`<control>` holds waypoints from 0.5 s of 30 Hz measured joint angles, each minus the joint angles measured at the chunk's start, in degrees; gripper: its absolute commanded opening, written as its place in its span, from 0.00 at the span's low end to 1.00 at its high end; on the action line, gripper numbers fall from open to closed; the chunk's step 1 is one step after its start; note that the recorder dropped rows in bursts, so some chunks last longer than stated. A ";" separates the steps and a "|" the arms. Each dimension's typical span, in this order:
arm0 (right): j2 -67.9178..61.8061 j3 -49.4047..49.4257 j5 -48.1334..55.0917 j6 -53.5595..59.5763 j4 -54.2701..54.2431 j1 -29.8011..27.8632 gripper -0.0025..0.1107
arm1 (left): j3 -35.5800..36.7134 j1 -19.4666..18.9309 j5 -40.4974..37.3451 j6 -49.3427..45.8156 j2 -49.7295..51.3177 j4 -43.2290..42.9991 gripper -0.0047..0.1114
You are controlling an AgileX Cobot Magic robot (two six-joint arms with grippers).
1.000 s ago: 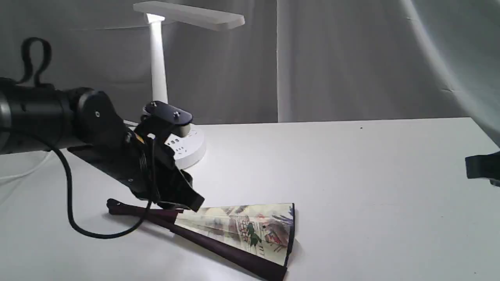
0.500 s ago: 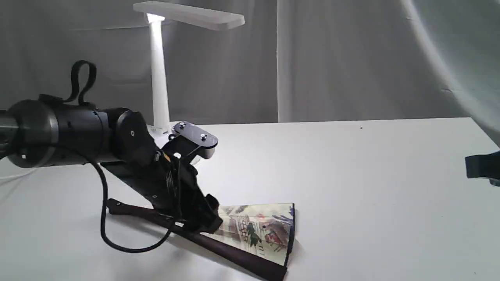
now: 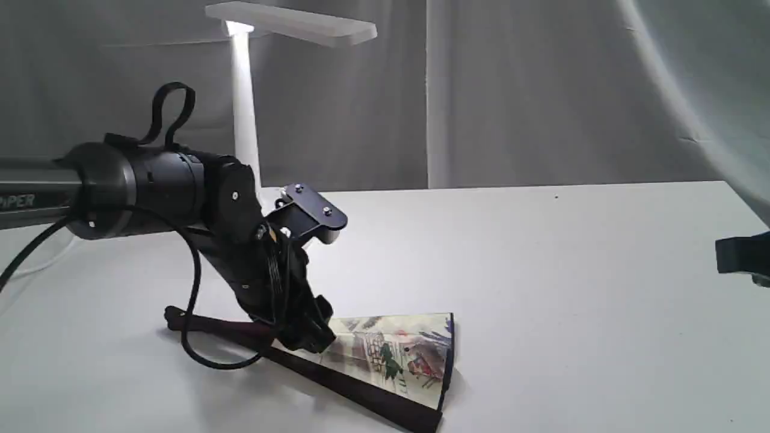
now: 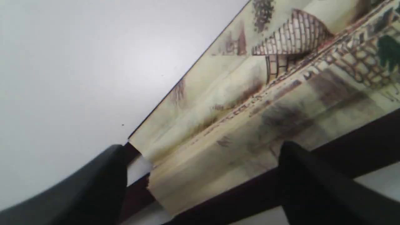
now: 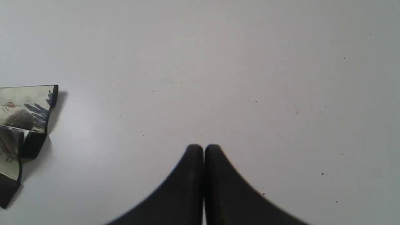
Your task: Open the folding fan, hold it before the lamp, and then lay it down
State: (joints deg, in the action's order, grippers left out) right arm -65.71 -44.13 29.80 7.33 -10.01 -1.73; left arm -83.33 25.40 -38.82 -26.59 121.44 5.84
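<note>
Two black robot arms work over a smooth, matt white tabletop (image 3: 541,252) speckled with tiny dark flecks. The folding fan (image 3: 391,355) lies flat near the table's front edge, left of centre in the exterior view. It is only partly spread. Its dark maroon wooden guard ribs are glossy and straight, and its cream paper leaf is sharply pleated, painted with brick-patterned houses, green foliage and red touches, and bound in black along its outer rim. The pivot end points left and the rim points right.

The left gripper (image 3: 307,337) angles down onto the fan where ribs meet paper. In the left wrist view its blunt black fingers (image 4: 300,175) stand wide apart, with the pleated leaf (image 4: 250,109) between them. One finger overlaps the near guard rib and the other sits at the leaf's far edge. I cannot tell whether either presses on the fan. A looped black cable (image 3: 192,313) droops from the arm to the table beside the fan's handle.

The right gripper (image 5: 203,147) hovers with its tapered fingers pressed together and holds nothing. It is well apart from the fan, whose black-edged corner (image 5: 22,109) shows at the margin of the right wrist view. A broad stretch of white surface lies between them.

Behind the left arm stands the white plastic desk lamp (image 3: 243,108), with a slim round stem and a flat rectangular head jutting right. The arm largely hides its base. Grey fabric curtains (image 3: 511,90) hang in soft folds behind the table's straight back edge.
</note>
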 measured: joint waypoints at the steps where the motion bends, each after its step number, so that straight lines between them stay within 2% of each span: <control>1: 0.00 0.00 0.00 0.00 0.00 0.00 0.02 | 0.00 0.00 0.00 0.16 0.41 0.00 0.61; 15: 0.00 0.00 0.00 0.00 0.00 0.00 0.02 | 0.00 0.00 2.21 -0.02 2.23 1.34 0.61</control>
State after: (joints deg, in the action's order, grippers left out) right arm -65.71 -44.13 29.80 7.33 -10.01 -1.73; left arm -83.33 25.40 -36.61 -26.61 123.67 7.18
